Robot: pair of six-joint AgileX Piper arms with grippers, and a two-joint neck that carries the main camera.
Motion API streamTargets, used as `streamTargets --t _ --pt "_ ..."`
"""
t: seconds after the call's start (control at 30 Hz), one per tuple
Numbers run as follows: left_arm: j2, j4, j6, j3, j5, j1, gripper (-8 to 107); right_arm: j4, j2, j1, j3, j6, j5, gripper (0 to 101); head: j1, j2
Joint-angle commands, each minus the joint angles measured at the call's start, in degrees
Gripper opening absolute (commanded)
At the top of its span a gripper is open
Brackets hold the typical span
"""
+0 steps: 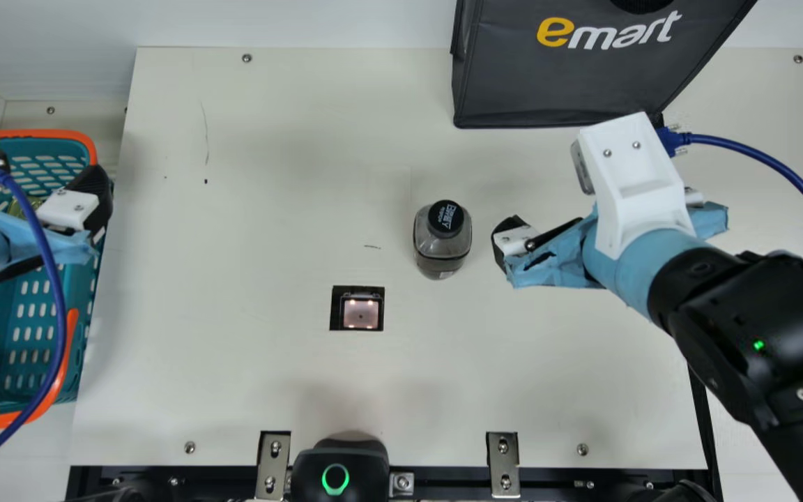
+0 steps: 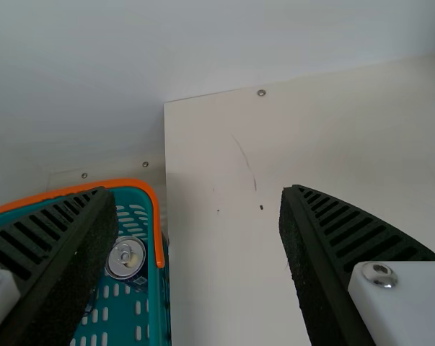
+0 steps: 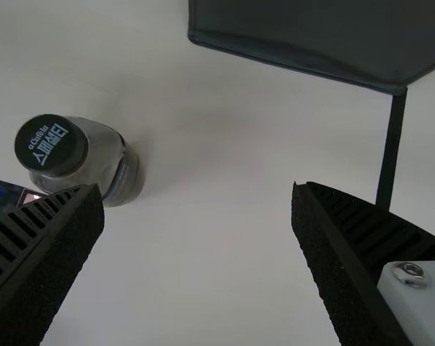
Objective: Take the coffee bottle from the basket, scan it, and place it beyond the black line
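Standing upright, the coffee bottle (image 1: 439, 245) has a white-lettered cap (image 1: 445, 217).

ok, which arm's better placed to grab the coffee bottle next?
Right, I'd say. The right gripper is open near the upright coffee bottle; the left gripper is well away, over at the basket.

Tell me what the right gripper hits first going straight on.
Probably the tabletop: the right gripper looks angled down at it, with the coffee bottle off to one side. Height above the surface is unclear.
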Motion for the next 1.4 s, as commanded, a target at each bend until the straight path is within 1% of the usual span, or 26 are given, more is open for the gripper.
streamTargets --t 0.0,0.5,0.77,1.07,1.37 --pt "0.00 0.00 0.00 0.00 0.00 0.00 90 0.39 0.44 -0.02 -0.26 -0.41 -0.45 91 -1.57 0.09" --pt "0.00 0.00 0.00 0.00 0.00 0.00 90 2.45 4.82 2.49 -2.09 -2.53 -2.91 91 -1.57 0.09" --pt "0.00 0.00 0.00 0.00 0.00 0.00 90 4.18 7.13 3.65 -2.89 -3.91 -4.53 91 -1.57 0.09" --pt "0.00 0.00 0.00 0.00 0.00 0.00 90 6.29 9.92 4.99 -4.64 -5.84 -5.87 91 -1.57 0.09" --pt "0.00 0.00 0.00 0.00 0.00 0.00 90 6.74 12.45 6.40 -5.11 -6.60 -6.98 91 -1.57 0.09"
